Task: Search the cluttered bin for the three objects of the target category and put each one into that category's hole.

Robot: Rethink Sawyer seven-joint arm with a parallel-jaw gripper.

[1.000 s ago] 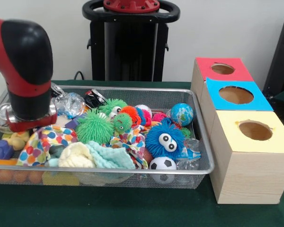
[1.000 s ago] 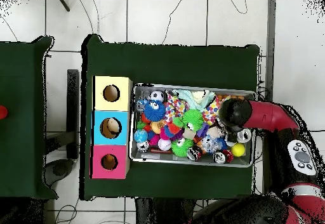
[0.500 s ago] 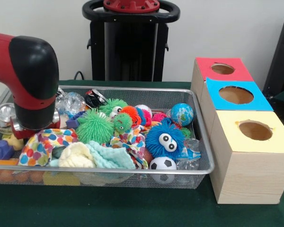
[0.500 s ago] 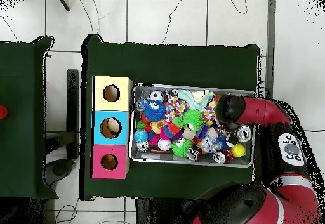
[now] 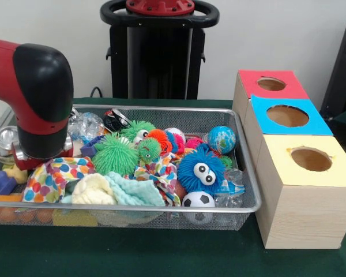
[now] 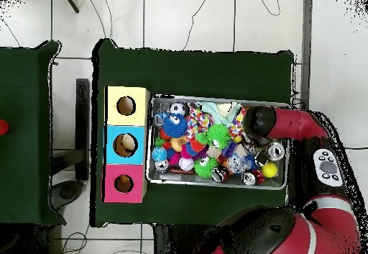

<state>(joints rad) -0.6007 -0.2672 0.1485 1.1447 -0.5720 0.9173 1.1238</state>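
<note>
Red and black, the arm's bulky wrist [image 5: 37, 95] hangs over the left end of the wire mesh bin [image 5: 251, 190], low above a polka-dot cloth [image 5: 52, 173]; the gripper itself is hidden beneath the wrist in both views, so whether it is apart, together or clamped on anything cannot be told. Just behind the wrist lie a shiny metal can [image 5: 6, 138] and a crumpled clear plastic piece [image 5: 86, 124]. Along the front wall sit a pale yellow cloth [image 5: 92, 190] and a mint green cloth [image 5: 132, 190], touching each other. Toward the middle, a green spiky ball [image 5: 114, 154] rests beside a smaller green spiky ball with eyes [image 5: 149, 150] and an orange spiky ball [image 5: 160, 137]. Further right, a blue furry ball with googly eyes [image 5: 200, 168] sits just above a small soccer ball [image 5: 197, 199], and a globe-printed ball [image 5: 221, 139] lies near the back right corner. Right of the bin stands a row of three wooden boxes, each with a round hole in its top: red [image 5: 271, 84] farthest back, blue [image 5: 287, 115] in the middle, yellow [image 5: 311, 159] nearest.
</note>
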